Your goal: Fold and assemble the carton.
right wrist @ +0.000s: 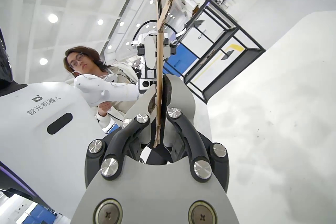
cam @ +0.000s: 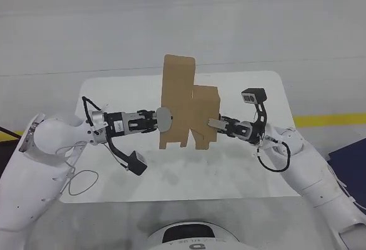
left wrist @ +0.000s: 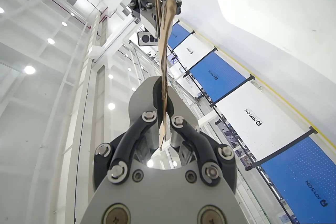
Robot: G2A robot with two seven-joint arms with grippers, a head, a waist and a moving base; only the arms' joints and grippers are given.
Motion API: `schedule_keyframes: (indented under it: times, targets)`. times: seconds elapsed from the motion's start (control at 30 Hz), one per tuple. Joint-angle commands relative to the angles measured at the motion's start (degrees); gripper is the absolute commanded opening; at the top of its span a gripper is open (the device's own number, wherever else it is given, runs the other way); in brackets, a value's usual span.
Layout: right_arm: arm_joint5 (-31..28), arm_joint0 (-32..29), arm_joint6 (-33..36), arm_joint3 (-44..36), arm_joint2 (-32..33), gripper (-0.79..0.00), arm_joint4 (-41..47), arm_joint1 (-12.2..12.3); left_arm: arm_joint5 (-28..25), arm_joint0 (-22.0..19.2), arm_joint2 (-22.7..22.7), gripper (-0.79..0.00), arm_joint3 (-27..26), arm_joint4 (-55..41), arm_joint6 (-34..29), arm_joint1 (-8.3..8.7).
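Held flattened carton [cam: 182, 103] above tabletop [cam: 245, 178] middle, nearer far edge. Clamped at one side edge by left gripper [cam: 162, 119], at opposite edge by right gripper [cam: 213, 124]. Judged best: ease grips inward together, evenly, opening panels square without tearing.

This looks like a large industrial hall fitted out as a robot test lab. It has a high white panelled ceiling [left wrist: 52, 12] dotted with round recessed lamps [left wrist: 29, 69] and a row of blue and white partition screens [left wrist: 218, 75] on black posts. A yellow line [cam: 339, 119] is painted on the pale grey floor [cam: 77, 37]. There are also open black metal frames [right wrist: 237, 25] and a plain white rounded tabletop [cam: 245, 175].
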Motion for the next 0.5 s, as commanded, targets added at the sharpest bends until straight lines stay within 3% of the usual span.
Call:
schedule_keyframes:
  times: [0.0,0.03,0.07,0.1,0.2,0.47]
  targets:
    - [0.2,0.7,0.8,0.6,-0.5,-0.785,0.9,-0.2,0.0,0.0,-0.2,-0.785,0.2,-0.1,-0.1,0.04]
    - [0.3,1.0,1.1,1.0,-0.7,-0.785,1.3,-0.4,0.0,0.1,-0.3,-0.785,0.3,-0.3,-0.1,0.06]
    - [0.3,1.3,1.4,1.3,-0.8,-0.785,1.6,-0.5,-0.3,0.1,-0.3,-0.123,0.5,-0.6,-0.1,0.07]
    - [0.3,1.6,1.6,1.6,-0.9,-0.785,1.9,-0.6,-0.5,0.1,-0.5,0.0,0.6,-1.0,-0.1,0.08]
    - [0.9,1.8,2.7,2.3,-0.9,-0.785,5.4,-0.8,-1.2,0.3,-1.7,0.0,1.6,-5.0,-1.4,0.04]
    - [4.6,1.1,9.4,6.4,-0.5,-0.785,20.3,-1.5,-6.0,3.5,-8.5,0.0,7.6,-28.9,-4.6,-0.06]
